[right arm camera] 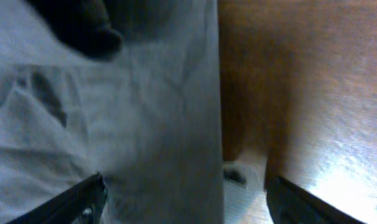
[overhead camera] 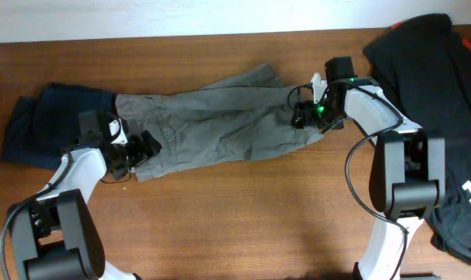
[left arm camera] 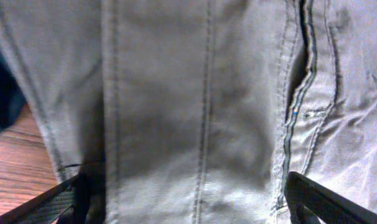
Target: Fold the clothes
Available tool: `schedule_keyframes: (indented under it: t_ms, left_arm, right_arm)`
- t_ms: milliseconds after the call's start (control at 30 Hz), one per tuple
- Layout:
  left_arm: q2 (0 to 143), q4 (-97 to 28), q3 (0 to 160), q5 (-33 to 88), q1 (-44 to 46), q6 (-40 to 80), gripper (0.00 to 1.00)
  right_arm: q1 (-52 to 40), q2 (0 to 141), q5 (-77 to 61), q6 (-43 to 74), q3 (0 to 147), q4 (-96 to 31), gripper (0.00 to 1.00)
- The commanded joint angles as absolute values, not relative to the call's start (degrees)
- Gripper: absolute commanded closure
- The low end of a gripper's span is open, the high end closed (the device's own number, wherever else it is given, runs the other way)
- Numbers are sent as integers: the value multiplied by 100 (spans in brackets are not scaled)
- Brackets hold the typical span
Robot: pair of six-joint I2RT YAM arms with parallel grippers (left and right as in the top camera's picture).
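**Overhead view with 2 wrist views.** Nearest the arm bases, bare wood of the table (overhead camera: pixel 243 222) spans the room between the 2 arms. Beyond it, the grey trousers (overhead camera: pixel 220 124) lie stretched crosswise. They are slightly slanted, their near edge rising from lower left to upper right.

The left gripper (overhead camera: pixel 146 148) sits at the trousers' left end, on the near edge. Its fingers (left arm camera: pixel 45 205) stand spread wide, with flat seamed cloth and a pocket opening between and under them, and nothing pinched. The right gripper (overhead camera: pixel 304 117) sits at the right end. Its fingers (right arm camera: pixel 76 199) are likewise spread, straddling the cloth's straight edge, with grey fabric on 1 side and bare wood on the other.

A navy piece (overhead camera: pixel 41 124) touches the trousers' left end. A black garment (overhead camera: pixel 426 93) lies apart from the trousers, beyond the right arm, and runs out of view at the right. Farthest, a bare strip of wood separates the trousers from the table's far edge.
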State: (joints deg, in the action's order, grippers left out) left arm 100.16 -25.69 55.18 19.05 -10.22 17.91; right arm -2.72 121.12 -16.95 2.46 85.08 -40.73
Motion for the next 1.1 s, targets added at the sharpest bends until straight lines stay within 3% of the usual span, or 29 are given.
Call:
schedule_keyframes:
  t_ms: [0,33,67,100,133,167,500,600,700,833,1067]
  left_arm:
    - [10036,-2582,5518,1487,-792,1697,1]
    - [10036,-2580,5518,1411,-768,1699,1]
    - [10036,-2580,5518,1365,-755,1695,1]
    - [10036,-2580,5518,1367,-753,1693,1]
    - [10038,-2580,5518,1367,-751,1695,1]
    - [10040,-2580,5518,1369,-749,1695,1]
    - [10040,-2687,5518,1376,-749,1678,1]
    - [10040,-2689,5518,1428,-749,1678,1]
    - [10040,-2687,5518,1568,-749,1678,1]
    - [10038,-2630,5553,1879,-755,1417,1]
    - [10016,-1986,6088,2176,-749,1354,1]
  right_arm:
    - [-316,12407,-2209,187,8409,-3905,16]
    - [-316,12416,-2257,187,8409,-3896,22]
    - [-314,12431,-2250,187,8407,-3894,34]
    - [-314,12431,-2226,185,8409,-3896,56]
    - [-281,12414,-2180,189,8414,-3918,87]
    - [-224,12398,-2112,193,8423,-4010,96]
    - [499,12110,-652,593,8431,-6746,96]
    - [484,12092,-663,484,8431,-6812,95]
    - [447,11935,-703,491,8431,-6748,79]
    - [464,11456,-679,491,8431,-6740,72]
    - [462,10746,-681,495,8431,-6361,68]
